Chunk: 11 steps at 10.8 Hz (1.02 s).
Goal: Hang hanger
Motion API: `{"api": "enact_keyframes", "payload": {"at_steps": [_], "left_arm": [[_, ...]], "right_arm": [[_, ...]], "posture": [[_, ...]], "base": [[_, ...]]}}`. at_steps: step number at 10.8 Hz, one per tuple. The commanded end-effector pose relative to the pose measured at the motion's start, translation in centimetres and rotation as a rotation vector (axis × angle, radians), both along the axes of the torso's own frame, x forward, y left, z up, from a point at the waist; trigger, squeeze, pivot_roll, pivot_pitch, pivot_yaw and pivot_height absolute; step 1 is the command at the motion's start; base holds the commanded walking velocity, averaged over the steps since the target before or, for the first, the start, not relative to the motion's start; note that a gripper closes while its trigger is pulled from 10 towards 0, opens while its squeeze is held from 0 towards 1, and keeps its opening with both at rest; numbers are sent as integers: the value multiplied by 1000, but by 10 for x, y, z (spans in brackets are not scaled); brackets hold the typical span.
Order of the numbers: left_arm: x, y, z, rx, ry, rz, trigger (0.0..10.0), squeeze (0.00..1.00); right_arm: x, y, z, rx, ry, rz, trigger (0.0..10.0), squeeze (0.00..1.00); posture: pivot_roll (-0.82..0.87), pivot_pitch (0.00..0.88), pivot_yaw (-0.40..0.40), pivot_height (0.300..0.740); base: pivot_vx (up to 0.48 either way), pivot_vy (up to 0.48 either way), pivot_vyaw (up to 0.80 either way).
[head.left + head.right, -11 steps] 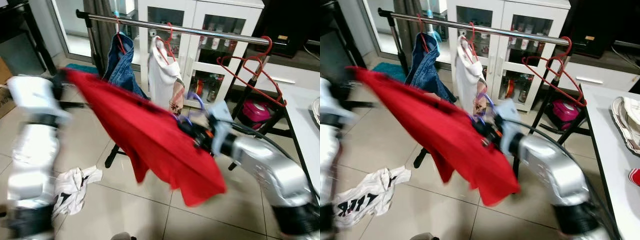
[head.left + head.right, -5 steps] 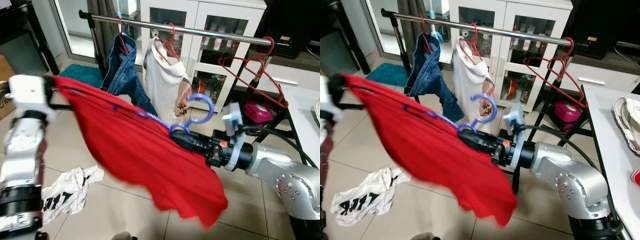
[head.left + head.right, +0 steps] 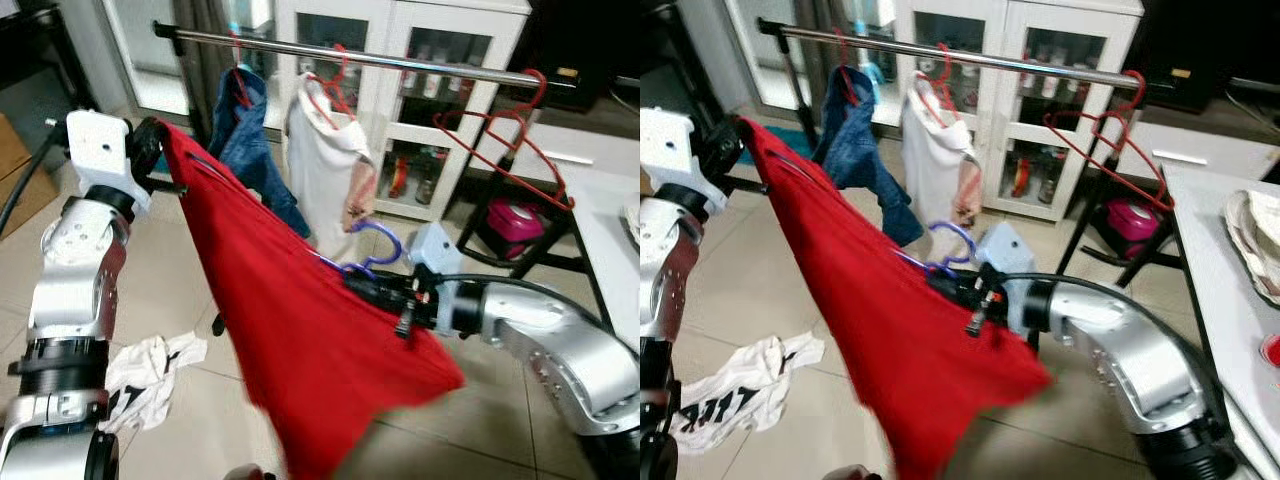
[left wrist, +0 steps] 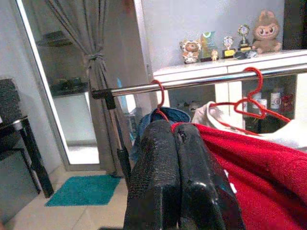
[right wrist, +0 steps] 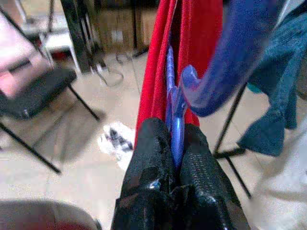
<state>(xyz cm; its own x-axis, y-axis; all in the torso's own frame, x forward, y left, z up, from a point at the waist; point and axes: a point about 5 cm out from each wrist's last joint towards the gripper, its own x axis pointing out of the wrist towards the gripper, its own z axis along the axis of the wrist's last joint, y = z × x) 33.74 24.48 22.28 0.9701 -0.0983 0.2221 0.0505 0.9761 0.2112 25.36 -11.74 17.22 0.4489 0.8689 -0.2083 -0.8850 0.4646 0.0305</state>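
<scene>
Below the rail [image 3: 400, 62], near side: my right pincer [image 3: 362, 284] clenched on blue hanger [image 3: 375, 243] carrying red shirt [image 3: 290, 330]; my left pincer [image 4: 178, 143] pinches the shirt's left shoulder; hanger not yet on rail

A matt red cloth shirt [image 3: 300, 330] drapes over a glossy blue plastic hanger [image 3: 372, 250], pinched between textured black rubbery fingers [image 5: 153, 153]. Behind, a polished metal rail [image 3: 400, 62] carries thin red wire hangers [image 3: 510, 135], denim jeans [image 3: 245, 140] and a white cotton top [image 3: 325, 165] above smooth, faintly glossy floor tiles [image 3: 190, 290].
</scene>
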Motion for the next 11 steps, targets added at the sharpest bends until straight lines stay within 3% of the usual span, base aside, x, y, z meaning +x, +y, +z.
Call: {"api": "enact_keyframes", "payload": {"at_steps": [1,2,3,5,6,8,9,10,11], "left_arm": [[0,14,4,17,1,66,0,0],[-1,22,-3,30,26,108,0,0],[-3,43,-8,50,49,217,0,0],[-4,57,-15,33,79,273,0,0],[-4,55,-28,-15,134,255,0,0],[-1,43,-36,-25,156,199,0,0],[1,38,-31,-15,136,169,0,0],[4,36,-21,-14,103,150,0,0],[8,24,-8,9,73,65,0,0]], "right_arm": [[2,-9,13,89,-12,-33,0,0],[5,-16,20,189,-2,-57,0,0],[0,-25,27,301,31,5,0,0],[-11,-29,36,460,100,121,0,0],[-21,-25,40,500,129,214,0,0],[-15,-23,35,475,114,115,0,0],[-9,-21,20,232,80,52,0,0],[-12,-18,5,16,72,81,0,0],[-4,-19,-11,-166,101,11,0,0]], "posture": [[-61,0,35,740],[-68,0,40,740],[-65,0,37,740],[-63,0,34,740],[-66,0,38,740],[-69,0,44,740],[-72,0,46,740],[-72,0,45,740],[-69,0,43,740]], "base": [[0,0,0],[0,0,0],[0,0,0],[0,0,0],[0,0,0],[0,0,0],[0,0,0],[0,0,0],[0,0,0]]}}
